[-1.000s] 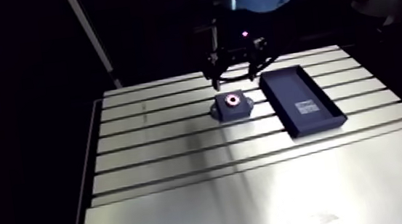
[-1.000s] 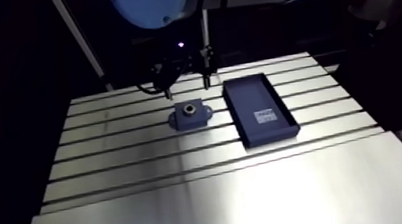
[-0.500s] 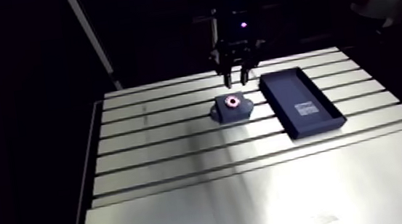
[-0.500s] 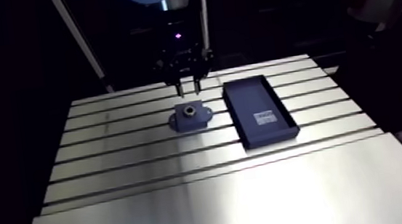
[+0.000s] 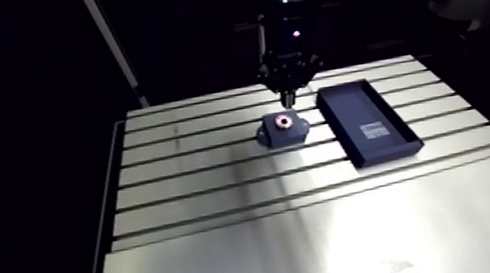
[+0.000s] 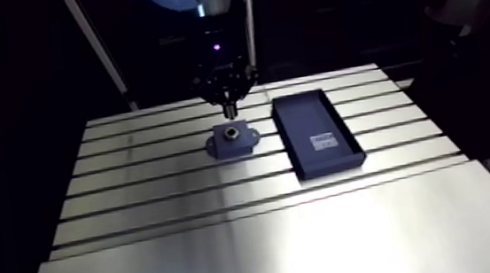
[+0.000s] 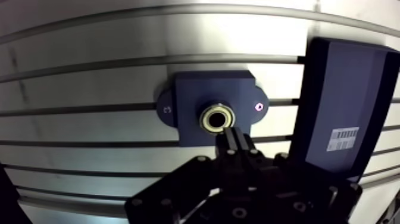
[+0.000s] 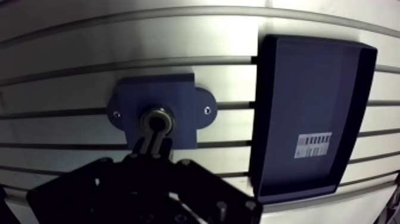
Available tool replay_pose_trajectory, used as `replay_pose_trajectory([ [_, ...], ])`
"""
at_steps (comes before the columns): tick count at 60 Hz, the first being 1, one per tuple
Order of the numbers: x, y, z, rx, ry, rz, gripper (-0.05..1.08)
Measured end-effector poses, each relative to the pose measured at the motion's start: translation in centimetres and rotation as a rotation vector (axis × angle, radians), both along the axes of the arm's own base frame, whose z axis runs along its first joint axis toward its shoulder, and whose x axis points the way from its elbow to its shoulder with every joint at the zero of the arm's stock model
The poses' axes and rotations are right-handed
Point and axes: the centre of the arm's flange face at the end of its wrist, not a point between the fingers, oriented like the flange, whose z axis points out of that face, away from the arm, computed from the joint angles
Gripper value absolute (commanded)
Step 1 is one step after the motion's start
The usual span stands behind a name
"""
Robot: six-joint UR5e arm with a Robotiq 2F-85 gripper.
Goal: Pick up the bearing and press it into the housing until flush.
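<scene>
Blue housing [image 7: 184,95] on the tabletop [image 7: 89,36] holds the bearing [image 7: 216,118]; the claw [image 7: 231,138], fingers together, hangs above.

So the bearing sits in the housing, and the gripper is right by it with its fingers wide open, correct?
Not quite. The wrist view shows the gripper with its fingers pressed together, not wide open, and holding nothing. The bearing does sit in the housing.

Slotted aluminium table [image 5: 316,246], bright glare mid-surface; dim surroundings; slanted pale pole [image 5: 113,47] behind table.
</scene>
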Motion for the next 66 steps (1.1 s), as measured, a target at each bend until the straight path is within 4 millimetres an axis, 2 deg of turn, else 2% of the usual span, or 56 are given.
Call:
replay_pose_trajectory([
  [44, 0.6, -0.1, -2.6, -0.004, 0.006, 0.011, 0.89],
  [66, 0.5, -0.3, -3.0, -0.012, 0.011, 0.012, 0.89],
])
